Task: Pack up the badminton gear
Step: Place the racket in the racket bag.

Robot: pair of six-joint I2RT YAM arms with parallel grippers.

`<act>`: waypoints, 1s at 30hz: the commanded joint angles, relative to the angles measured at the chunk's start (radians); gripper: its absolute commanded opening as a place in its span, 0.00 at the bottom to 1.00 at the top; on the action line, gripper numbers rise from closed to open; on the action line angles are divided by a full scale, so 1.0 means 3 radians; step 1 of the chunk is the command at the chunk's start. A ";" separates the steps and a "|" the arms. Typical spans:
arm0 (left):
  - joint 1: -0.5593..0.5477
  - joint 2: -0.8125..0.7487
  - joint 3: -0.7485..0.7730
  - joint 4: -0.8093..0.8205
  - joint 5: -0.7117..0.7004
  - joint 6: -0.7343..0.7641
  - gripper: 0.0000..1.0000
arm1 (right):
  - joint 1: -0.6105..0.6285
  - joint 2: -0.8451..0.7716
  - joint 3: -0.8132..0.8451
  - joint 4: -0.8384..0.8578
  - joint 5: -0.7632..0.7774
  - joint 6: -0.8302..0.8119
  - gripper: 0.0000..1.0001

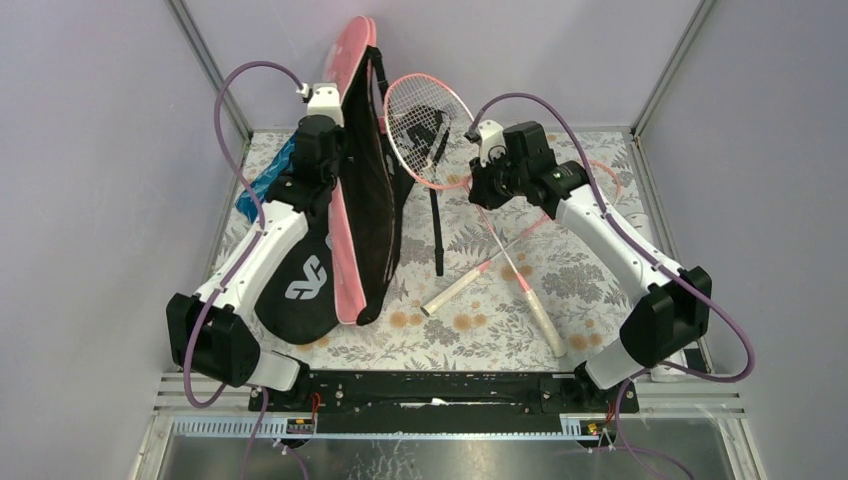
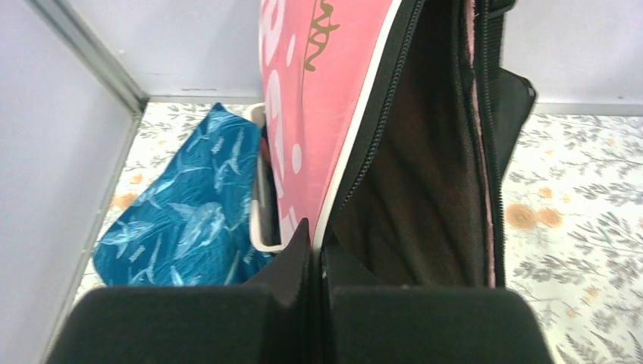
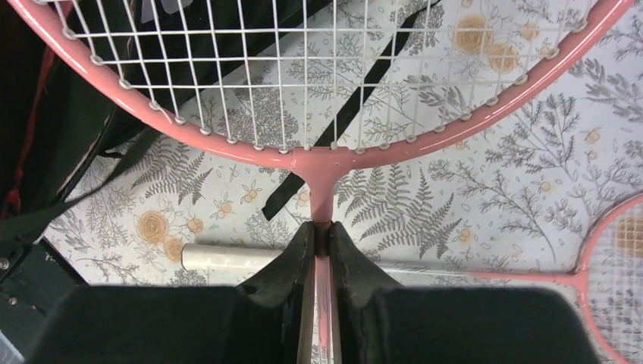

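Observation:
My left gripper (image 2: 315, 236) is shut on the white-trimmed zip edge of the pink bag (image 2: 318, 114) and holds it upright, its black-lined inside (image 2: 417, 174) gaping open. In the top view the pink bag (image 1: 350, 60) stands at the back left, with the left gripper (image 1: 335, 172) against it. A black bag (image 1: 298, 285) with a white logo lies under the left arm. My right gripper (image 3: 321, 231) is shut on the shaft of a pink racket (image 3: 322, 163) just below its head (image 1: 425, 130). A second racket (image 1: 455, 290) lies on the table. The shuttlecock tube is out of view.
A blue patterned cloth (image 2: 182, 220) and a white basket rim (image 2: 258, 227) sit at the back left behind the bags. A black strap (image 1: 437, 220) lies on the floral tablecloth (image 1: 480, 330). Metal frame posts and grey walls close in the back corners.

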 commanded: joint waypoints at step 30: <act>0.0026 0.0507 -0.0081 0.0277 0.0410 -0.0316 0.00 | 0.0871 0.0703 -0.0084 -0.0119 0.1587 -0.0381 0.00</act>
